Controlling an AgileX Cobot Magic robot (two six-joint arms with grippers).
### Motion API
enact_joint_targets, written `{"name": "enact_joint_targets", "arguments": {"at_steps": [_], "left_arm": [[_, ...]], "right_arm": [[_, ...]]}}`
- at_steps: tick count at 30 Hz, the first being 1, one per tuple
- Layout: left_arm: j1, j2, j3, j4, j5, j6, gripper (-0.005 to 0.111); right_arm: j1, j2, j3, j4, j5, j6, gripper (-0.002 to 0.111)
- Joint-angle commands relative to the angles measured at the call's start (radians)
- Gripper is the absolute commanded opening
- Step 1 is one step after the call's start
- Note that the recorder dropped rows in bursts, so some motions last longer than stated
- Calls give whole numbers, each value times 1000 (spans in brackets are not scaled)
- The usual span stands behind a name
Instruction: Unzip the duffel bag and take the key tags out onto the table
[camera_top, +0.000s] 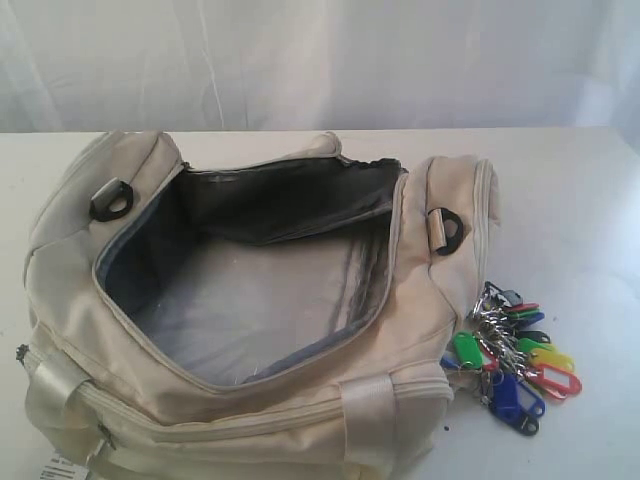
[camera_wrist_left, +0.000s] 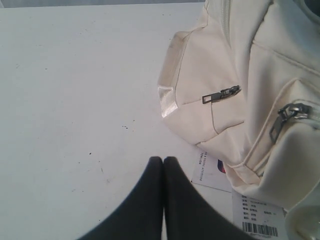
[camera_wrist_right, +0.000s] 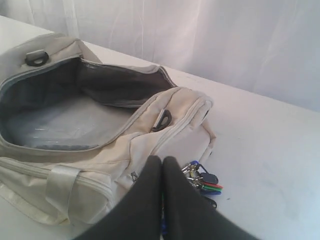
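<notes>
Duffel bag (camera_top: 410, 300): unzipped, flap folded back, grey lining (camera_top: 250, 300) exposed. Key tags (camera_top: 515, 355): on table (camera_top: 590, 200), just beside bag end at right of ext. view. L gripper (camera_wrist_left: 163, 161): jaws pressed together, holds nothing, over bare table near bag's zip pulls (camera_wrist_left: 220, 94). R gripper (camera_wrist_right: 162, 160): jaws together, holds nothing, high above table near tags.

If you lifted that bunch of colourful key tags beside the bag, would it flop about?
Probably: the key tags hang on linked metal rings, so they would likely dangle and swing. The small plastic tags look light. Splayed flat on the table, they seem unlikely to roll.
</notes>
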Motion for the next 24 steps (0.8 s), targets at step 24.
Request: {"name": "enact_joint_targets", "arguments": {"at_steps": [24], "left_arm": [[2,-4,4,-7,-5,-10,0]], "right_arm": [[-13,-202,732,-93,-636,0,0]]}}
